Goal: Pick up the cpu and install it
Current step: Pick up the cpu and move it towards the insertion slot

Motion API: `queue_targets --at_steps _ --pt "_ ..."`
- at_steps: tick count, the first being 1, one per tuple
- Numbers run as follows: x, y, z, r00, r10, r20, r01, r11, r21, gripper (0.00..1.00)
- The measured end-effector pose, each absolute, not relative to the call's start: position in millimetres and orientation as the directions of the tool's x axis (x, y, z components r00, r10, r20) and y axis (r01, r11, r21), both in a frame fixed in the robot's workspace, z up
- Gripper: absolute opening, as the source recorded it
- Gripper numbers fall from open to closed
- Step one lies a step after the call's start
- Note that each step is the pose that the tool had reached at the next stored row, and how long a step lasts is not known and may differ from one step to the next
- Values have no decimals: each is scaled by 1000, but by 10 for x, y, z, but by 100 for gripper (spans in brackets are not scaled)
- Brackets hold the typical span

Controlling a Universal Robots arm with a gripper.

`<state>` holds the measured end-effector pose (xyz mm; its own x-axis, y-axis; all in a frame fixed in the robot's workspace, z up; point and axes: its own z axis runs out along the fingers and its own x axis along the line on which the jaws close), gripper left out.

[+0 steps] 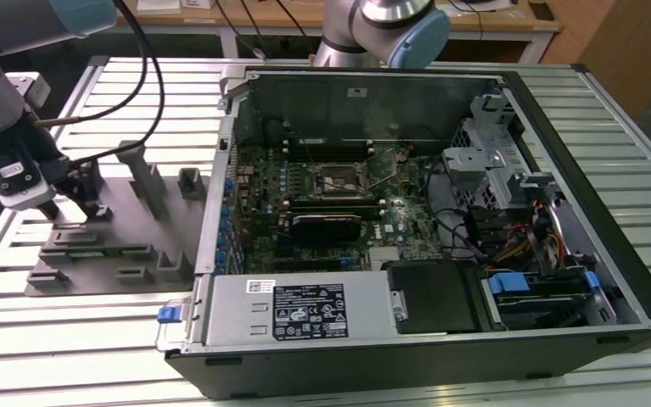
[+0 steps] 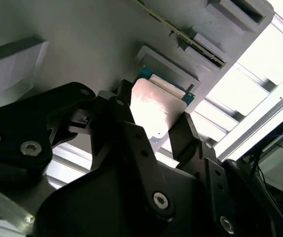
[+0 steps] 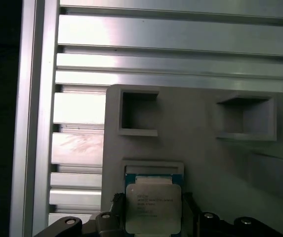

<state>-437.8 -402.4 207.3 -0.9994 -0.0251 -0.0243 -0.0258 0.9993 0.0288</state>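
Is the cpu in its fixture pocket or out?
In: both wrist views show the cpu lying flat in a recess of the grey fixture.

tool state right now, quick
tool: closed on the cpu, one finger on each of two opposite edges, at the grey fixture

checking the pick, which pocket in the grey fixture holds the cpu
The pocket at the gripper, with the cpu in it; the two square pockets farther off sit empty.
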Motion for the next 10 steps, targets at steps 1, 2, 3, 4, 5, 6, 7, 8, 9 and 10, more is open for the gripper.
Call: queue_targets --at_steps 1,2,3,4,5,6,7,8,9,10 --pt "-4378 -4024 2091 -999 -25 -24 -26 999 29 55" --pt "-4378 -4024 2107 -999 -25 -24 -26 999 29 55" --pt "-4378 -4024 2121 -999 -25 -24 -26 999 29 55" --pt "-4378 -4024 2136 -999 -25 -24 -26 999 29 55" --pt "-4378 -4024 2147 -999 -25 -24 -26 999 29 55" --pt "-4378 -4024 2158 -999 -25 -24 -26 999 29 55" --pt "-4378 -4024 2168 -999 -25 -24 -26 999 29 55" --pt "-4378 -4024 2177 -999 -25 -24 -26 999 29 55" --pt "-4378 -4024 2183 -999 -25 -24 -26 999 29 55" --pt "-4378 -4024 2192 -999 -25 -24 -26 999 29 55"
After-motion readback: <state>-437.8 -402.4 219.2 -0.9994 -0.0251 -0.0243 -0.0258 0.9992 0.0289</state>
